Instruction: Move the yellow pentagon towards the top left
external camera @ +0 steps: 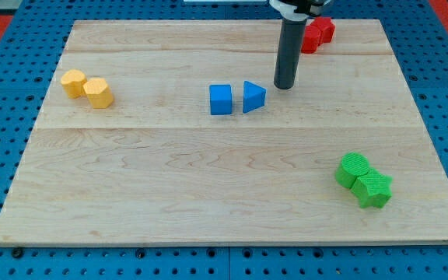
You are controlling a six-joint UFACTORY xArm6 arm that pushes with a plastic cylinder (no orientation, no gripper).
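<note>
So my tip (285, 85) is sitting on the far half of the board, just right of the blue triangle block (253, 96) and not quite touching it as far as I can tell. It's only a straight dark rod, smooth and matte looking, so there's nothing on it spreading or pinching; it's just standing upright with its end down on the wood, and nothing is pressing against it.

Right behind the rod, at the far edge, a red block (317, 33) is peeking out, partly hidden, so I can't really call its shape. Left of the triangle, nearly touching it, a blue cube (220, 99) is sitting.

The yellow pentagon (98, 92) is lying way over at the left side of the board, well apart from my tip and at about the same depth. It's touching a second yellow block (73, 82), a rounder one, which is sitting just to its far left.

Down in the near right corner two green blocks are huddling together: a rounded one (354, 169) and a star-like one (374, 190) just nearer.

The wooden board (208, 202) is showing pale planks with light grain, and it's resting on a blue pegboard surface (6, 31) dotted with holes.
</note>
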